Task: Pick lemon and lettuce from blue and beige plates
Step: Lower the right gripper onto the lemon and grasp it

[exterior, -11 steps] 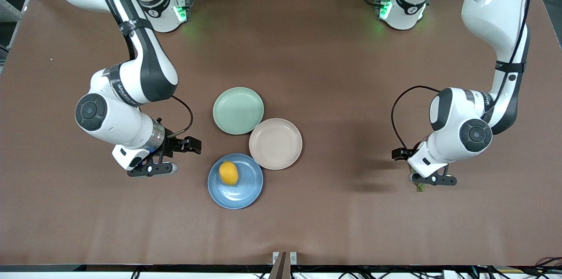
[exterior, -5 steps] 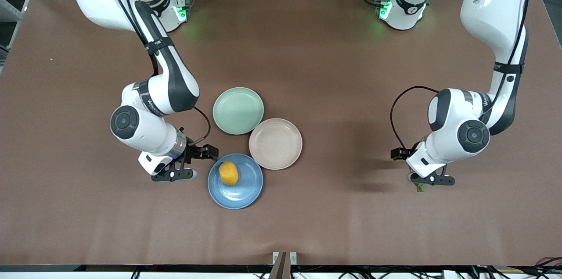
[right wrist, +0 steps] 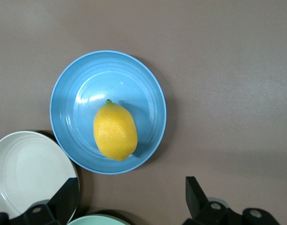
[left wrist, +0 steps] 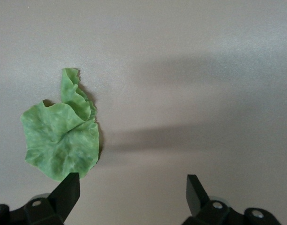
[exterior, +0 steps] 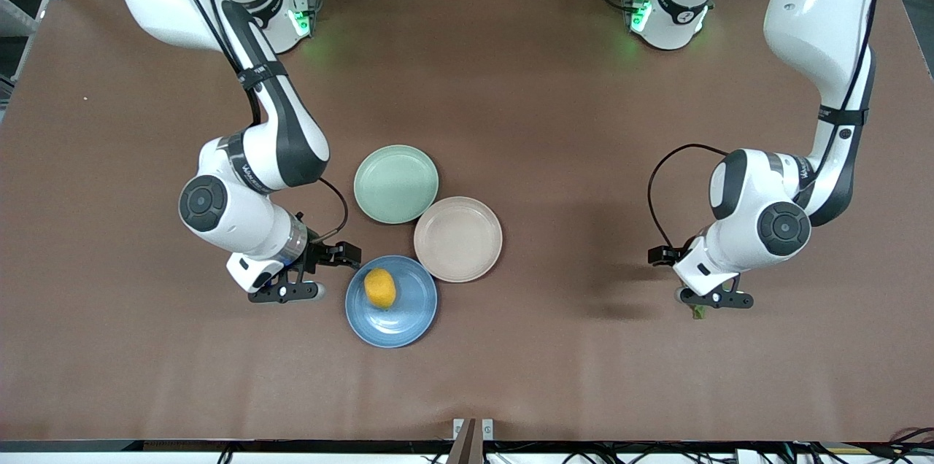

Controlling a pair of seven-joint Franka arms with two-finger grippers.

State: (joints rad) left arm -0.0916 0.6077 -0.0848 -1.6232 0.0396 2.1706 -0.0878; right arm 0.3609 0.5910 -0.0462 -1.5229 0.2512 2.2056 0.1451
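The yellow lemon [exterior: 380,288] lies in the blue plate [exterior: 412,318]. The beige plate [exterior: 458,238] touches it. The green lettuce [left wrist: 61,138] lies flat on the desk [exterior: 540,121].

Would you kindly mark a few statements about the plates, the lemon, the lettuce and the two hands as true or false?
1. The lemon lies on the blue plate. True.
2. The lettuce lies on the beige plate. False: it lies on the bare table under the left hand, toward the left arm's end; the beige plate holds nothing.
3. The right hand is shut on the lemon. False: it is open, beside the blue plate.
4. The left hand is open. True.
5. The mint-green plate is nearer to the front camera than the blue plate. False: it lies farther from it.
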